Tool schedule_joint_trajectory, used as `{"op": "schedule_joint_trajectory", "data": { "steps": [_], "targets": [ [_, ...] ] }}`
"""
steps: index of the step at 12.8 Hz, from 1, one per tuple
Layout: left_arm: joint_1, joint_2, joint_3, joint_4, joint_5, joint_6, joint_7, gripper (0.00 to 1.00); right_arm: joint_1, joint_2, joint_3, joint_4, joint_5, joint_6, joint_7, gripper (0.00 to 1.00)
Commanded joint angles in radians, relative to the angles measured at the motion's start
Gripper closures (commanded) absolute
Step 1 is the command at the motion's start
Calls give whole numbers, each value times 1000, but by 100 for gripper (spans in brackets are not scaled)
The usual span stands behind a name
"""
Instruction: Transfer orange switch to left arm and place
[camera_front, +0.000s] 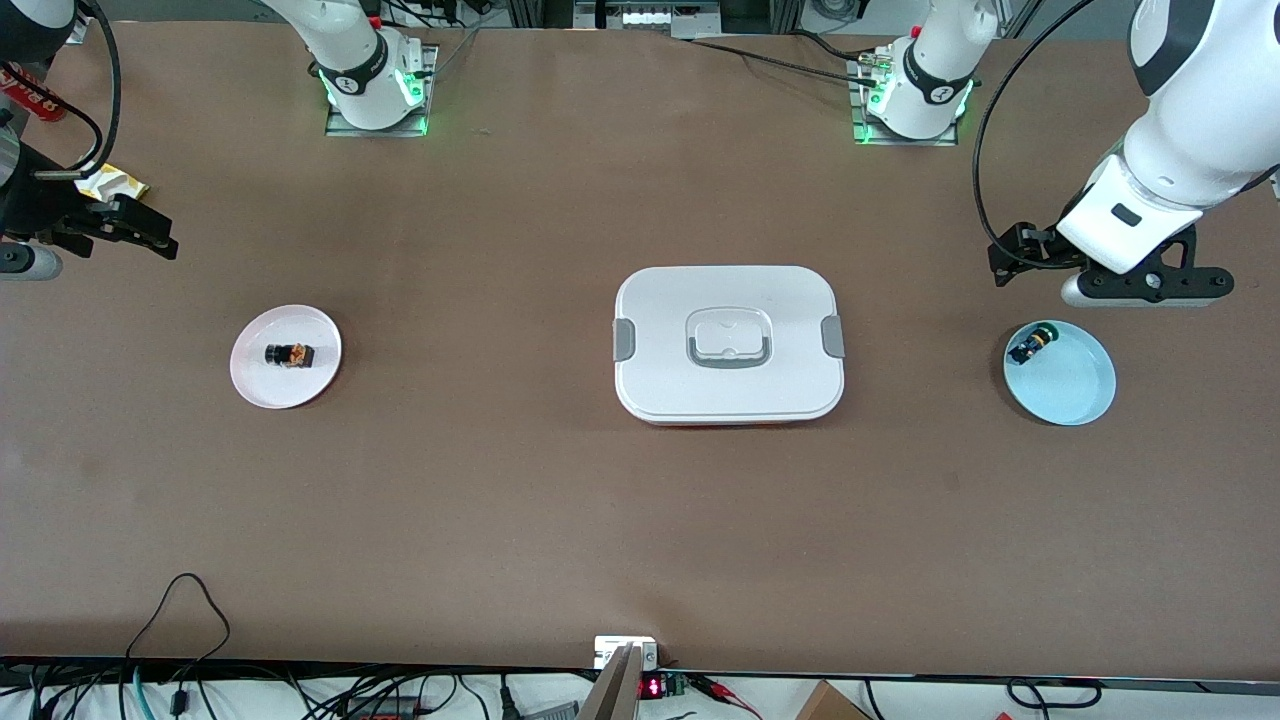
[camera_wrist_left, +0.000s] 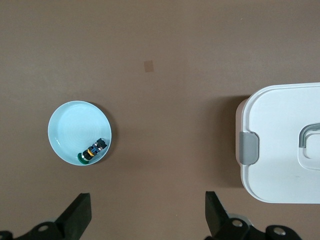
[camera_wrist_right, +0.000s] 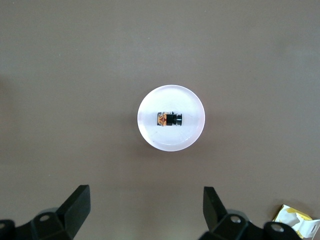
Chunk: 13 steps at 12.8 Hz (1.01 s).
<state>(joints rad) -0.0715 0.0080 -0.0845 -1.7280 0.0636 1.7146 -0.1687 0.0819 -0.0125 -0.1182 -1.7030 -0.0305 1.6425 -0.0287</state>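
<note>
Nearest the front camera sits the large white rounded-rectangular plastic box (camera_front: 729, 345) w/ grey side clips, mid-table (camera_front: 600, 520), lid on. Our target, the tiny orange switch (camera_front: 290, 354) w/ black barrel and tan-orange body, lies on its side in the small round pinkish-white plate (camera_front: 252, 380) toward the right arm's end. At the left arm's end a small round light-blue plate (camera_front: 1075, 385) holds the other little black switch w/ blue and green parts (camera_front: 1033, 346); we leave that one alone.

Right pincer (camera_front: 125, 228) hangs above bare table near the pink plate, fingers spread wide, nothing held. Left pincer (camera_front: 1145, 283) hovers just by the blue plate, also wide and empty; that arm waits.

Step in hand, as we judge it: right arm picks the orange switch. To do it well:
- centre over the switch; the right wrist view shows it (camera_wrist_right: 168, 119) between the fingers' line but well ahead
- close across the short width of the body, not along the barrel, since it's small and may roll or skid on the plate
- come down straight, stop short of pressing the plate
- lift high before carrying toward the handover, so we clear the box rather than clip it.
</note>
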Motion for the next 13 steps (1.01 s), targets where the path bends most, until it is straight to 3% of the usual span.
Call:
{"op": "schedule_joint_trajectory", "data": {
  "steps": [1,13],
  "targets": [
    [-7,6,-1,16,19,-9,-9,0,4,3,-1,13,4,3,-11,0],
    [-7,6,-1,18,19,-9,-9,0,7,16,-1,14,6,3,-11,0]
  ]
}}
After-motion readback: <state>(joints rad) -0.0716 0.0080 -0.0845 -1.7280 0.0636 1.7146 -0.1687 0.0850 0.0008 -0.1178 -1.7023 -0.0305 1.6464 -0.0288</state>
